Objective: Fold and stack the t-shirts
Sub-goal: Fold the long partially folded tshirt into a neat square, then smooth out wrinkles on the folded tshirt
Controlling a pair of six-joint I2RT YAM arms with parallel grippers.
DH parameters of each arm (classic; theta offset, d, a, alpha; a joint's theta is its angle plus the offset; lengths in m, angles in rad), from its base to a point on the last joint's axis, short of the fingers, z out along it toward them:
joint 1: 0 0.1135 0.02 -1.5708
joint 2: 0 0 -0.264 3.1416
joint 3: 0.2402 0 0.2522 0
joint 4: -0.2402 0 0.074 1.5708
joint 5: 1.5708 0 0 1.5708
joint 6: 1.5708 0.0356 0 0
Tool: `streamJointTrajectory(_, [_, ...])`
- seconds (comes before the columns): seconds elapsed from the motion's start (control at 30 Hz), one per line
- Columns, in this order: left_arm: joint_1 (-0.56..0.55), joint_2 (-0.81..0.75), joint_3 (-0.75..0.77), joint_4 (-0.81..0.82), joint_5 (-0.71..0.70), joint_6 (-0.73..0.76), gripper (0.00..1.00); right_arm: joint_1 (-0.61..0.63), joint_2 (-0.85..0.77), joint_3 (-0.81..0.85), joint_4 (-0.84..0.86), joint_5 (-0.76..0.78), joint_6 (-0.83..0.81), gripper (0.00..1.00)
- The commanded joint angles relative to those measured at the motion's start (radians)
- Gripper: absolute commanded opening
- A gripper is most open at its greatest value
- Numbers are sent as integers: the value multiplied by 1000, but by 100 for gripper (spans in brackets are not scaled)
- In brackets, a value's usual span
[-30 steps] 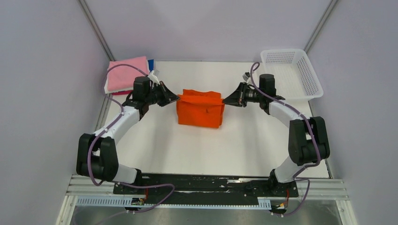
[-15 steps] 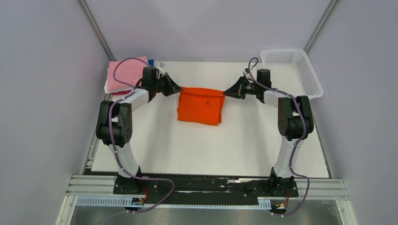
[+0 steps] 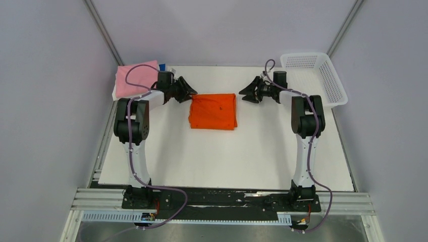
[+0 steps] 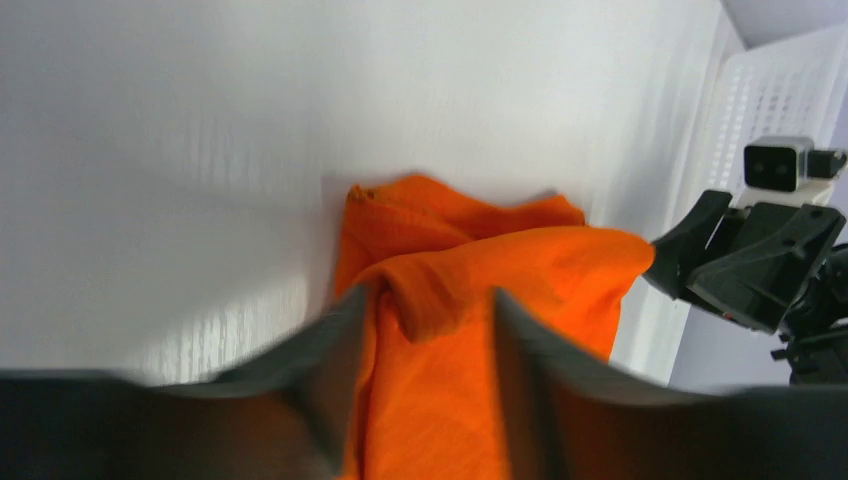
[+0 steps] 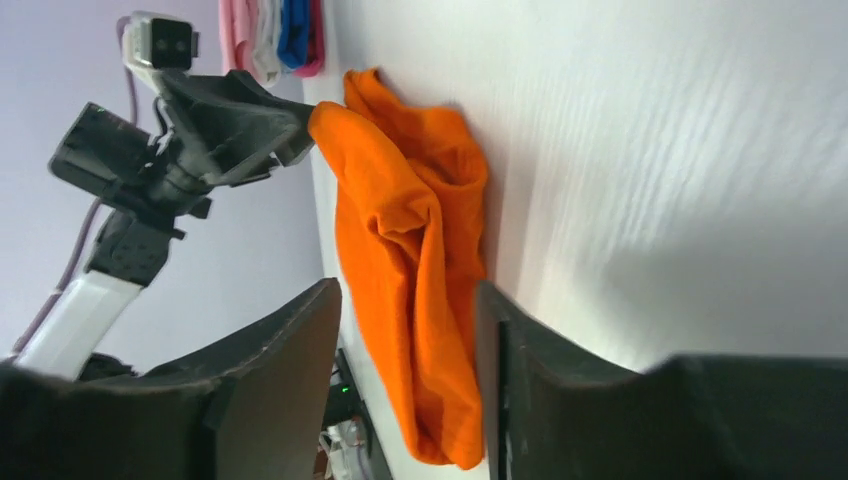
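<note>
The orange t-shirt [image 3: 213, 111] lies folded in a rough square in the far middle of the table. My left gripper [image 3: 189, 93] is open just off its far left corner, and my right gripper [image 3: 247, 94] is open a little off its far right corner. In the left wrist view the orange cloth [image 4: 470, 290] shows between the spread fingers [image 4: 330, 370] of my left gripper [image 4: 425, 310], ungripped. In the right wrist view the shirt [image 5: 400, 250] lies beyond my open right gripper [image 5: 408, 300]. A stack of folded t-shirts [image 3: 134, 79], pink on top, sits at the far left.
A white mesh basket [image 3: 315, 78] stands at the far right corner, close behind the right arm. The stack's pink, white and blue edges [image 5: 270, 35] show in the right wrist view. Grey walls close in both sides of the table [image 3: 227, 161].
Both grippers carried the shirt's edge toward the far side, then opened and let it go. The shirt now lies flatter and both arms are stretched farther back.
</note>
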Motion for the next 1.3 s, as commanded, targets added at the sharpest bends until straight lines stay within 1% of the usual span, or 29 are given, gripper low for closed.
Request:
streamJointTrajectory(0.0, [27,3,108,-7,-50,15,85,-14,-1,104,-97,51,-81,64])
streamJointTrajectory(0.03, [27,-5,113,-8,-29,18,96,-13,-19,97,-129,56,-88,71])
streamJointTrajectory(0.07, [27,-12,119,-8,-8,19,98,-11,-43,83,-139,65,-95,79])
streamJointTrajectory(0.13, [23,-42,111,-8,10,22,100,2,-102,43,-170,88,-121,98])
streamJointTrajectory(0.17, [22,-70,106,-8,13,24,100,11,-134,20,-185,98,-137,100])
streamJointTrajectory(0.3, [-24,-153,65,-45,4,59,100,75,-262,-62,-211,101,-171,100])
streamJointTrajectory(0.37, [-53,-158,73,-69,-9,82,100,110,-299,-80,-207,103,-171,100])
streamJointTrajectory(0.43, [-69,-135,87,-82,-13,74,100,139,-299,-66,-199,98,-157,100])
streamJointTrajectory(0.57, [-73,-55,120,-54,33,29,100,170,-202,24,-148,60,-84,100])
streamJointTrajectory(0.67, [-74,16,158,-53,37,15,100,169,-102,112,-129,73,-30,100])
streamJointTrajectory(0.77, [-73,81,229,-79,19,18,100,160,-7,206,-128,101,-4,100])
streamJointTrajectory(0.83, [-72,145,265,-101,-13,20,100,146,58,259,-128,92,21,100])
streamJointTrajectory(0.97, [-65,234,341,-170,-10,23,100,122,148,298,-128,102,54,100])
streamJointTrajectory(1.07, [-61,230,320,-195,-12,31,100,123,186,293,-128,113,48,100])
streamJointTrajectory(1.13, [-59,194,267,-189,-42,38,100,121,203,292,-130,109,52,100])
streamJointTrajectory(1.2, [-59,151,220,-190,-62,55,100,120,197,293,-132,98,51,100])
streamJointTrajectory(1.27, [-59,111,226,-200,-73,82,100,119,161,298,-142,94,32,100])
